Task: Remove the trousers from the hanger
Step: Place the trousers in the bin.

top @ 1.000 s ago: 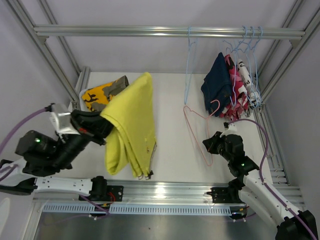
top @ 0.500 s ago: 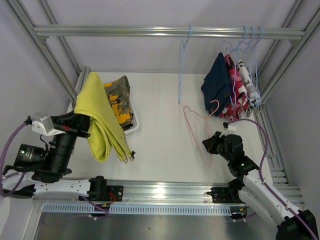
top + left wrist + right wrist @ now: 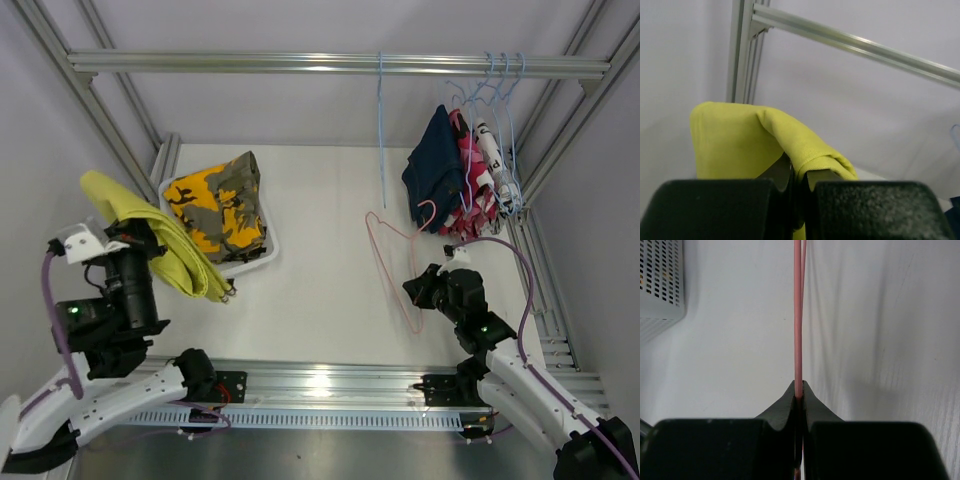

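The left gripper (image 3: 797, 175) pinched a fold of the yellow trousers (image 3: 740, 140), which draped away past its fingers. The top view showed the basket (image 3: 246, 268) just beside them, holding the camouflage pair (image 3: 215, 205). The right gripper (image 3: 799, 396) was clamped on the pink hanger (image 3: 798, 315). Beyond its fingers, three more pairs (image 3: 435, 170) hung from the rail (image 3: 300, 63).

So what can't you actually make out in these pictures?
- Top view: the white lettered trousers are mostly hidden by the pink-red pair, and the print is too small to read.
- Top view: the yellow trousers cover the fingertips of the left gripper.
- Right wrist view: the pink hanger runs off the top edge, so only its wire shows.
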Robot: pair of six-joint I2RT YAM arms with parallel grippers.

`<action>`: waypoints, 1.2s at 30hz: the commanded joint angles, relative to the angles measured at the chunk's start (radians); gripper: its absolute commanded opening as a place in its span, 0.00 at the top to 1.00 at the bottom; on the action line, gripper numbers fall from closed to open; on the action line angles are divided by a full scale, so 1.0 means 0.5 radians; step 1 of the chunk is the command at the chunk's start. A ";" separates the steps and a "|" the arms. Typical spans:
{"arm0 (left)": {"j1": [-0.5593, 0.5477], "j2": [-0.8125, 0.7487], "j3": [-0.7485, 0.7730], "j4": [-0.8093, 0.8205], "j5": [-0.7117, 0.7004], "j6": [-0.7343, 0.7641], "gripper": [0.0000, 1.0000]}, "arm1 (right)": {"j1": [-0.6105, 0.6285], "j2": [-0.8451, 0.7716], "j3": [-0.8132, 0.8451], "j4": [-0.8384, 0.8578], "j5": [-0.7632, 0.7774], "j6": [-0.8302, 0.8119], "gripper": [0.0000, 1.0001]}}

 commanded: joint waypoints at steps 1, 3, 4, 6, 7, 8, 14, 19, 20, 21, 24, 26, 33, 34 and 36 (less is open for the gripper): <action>0.220 0.169 0.109 -0.389 0.186 -0.558 1.00 | 0.022 0.001 0.018 0.082 0.047 -0.039 1.00; 0.337 0.242 0.097 -0.436 0.162 -0.632 0.99 | 0.028 -0.017 0.018 0.082 0.053 -0.036 1.00; 0.371 0.258 0.085 -0.478 0.159 -0.726 0.99 | 0.031 -0.023 0.012 0.076 0.056 -0.036 1.00; 0.469 0.294 0.039 -0.528 0.143 -0.901 1.00 | 0.040 -0.036 0.012 0.067 0.065 -0.036 1.00; 0.502 0.310 0.023 -0.534 0.128 -0.951 1.00 | 0.046 -0.039 0.009 0.070 0.068 -0.036 1.00; 0.536 0.325 0.005 -0.546 0.107 -0.997 1.00 | 0.046 -0.039 0.012 0.067 0.068 -0.033 1.00; 0.870 0.525 0.002 -0.742 0.076 -1.420 0.99 | 0.055 -0.066 0.009 0.030 0.083 -0.027 1.00; 1.049 0.672 0.032 -0.850 0.155 -1.708 0.99 | 0.055 -0.088 0.005 0.014 0.096 -0.024 1.00; 1.091 0.699 0.044 -0.893 0.174 -1.761 1.00 | 0.056 -0.085 0.002 0.017 0.096 -0.024 1.00; 1.107 0.709 0.069 -0.975 0.189 -1.822 0.99 | 0.056 -0.082 -0.004 0.020 0.099 -0.024 1.00; 1.132 0.700 0.078 -0.939 0.208 -1.786 0.99 | 0.056 -0.054 0.002 0.039 0.093 -0.024 1.00; 1.156 0.694 0.084 -0.921 0.205 -1.746 1.00 | 0.059 -0.030 0.002 0.054 0.083 -0.027 1.00; 1.193 0.917 0.124 -0.715 0.257 -1.611 0.99 | 0.065 -0.042 0.002 0.045 0.083 -0.030 1.00; 1.193 0.960 0.143 -0.703 0.260 -1.611 1.00 | 0.065 -0.045 -0.001 0.042 0.083 -0.030 1.00; 1.193 1.049 0.189 -0.666 0.278 -1.586 0.99 | 0.065 -0.057 -0.001 0.039 0.086 -0.027 1.00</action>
